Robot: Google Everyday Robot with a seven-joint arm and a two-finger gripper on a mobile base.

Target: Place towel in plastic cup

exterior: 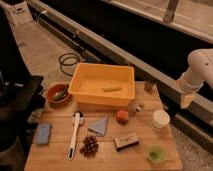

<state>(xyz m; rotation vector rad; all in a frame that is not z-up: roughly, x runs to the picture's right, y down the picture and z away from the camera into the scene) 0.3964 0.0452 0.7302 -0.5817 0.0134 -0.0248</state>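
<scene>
arm point(201, 64): white, rounded, tubular | gripper point(186, 100): pale cream, beyond table point(105, 161) right edge

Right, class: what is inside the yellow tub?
One small yellowish oblong piece lies on the yellow tub's floor; the near wall hides the floor's front strip. The claw hangs beyond the table's edge.

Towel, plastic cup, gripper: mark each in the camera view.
towel point(100, 126), camera view, middle of the folded cloth.
plastic cup point(157, 155), camera view, green front wall.
gripper point(185, 101), camera view, its pale lower tip, at far right.
</scene>
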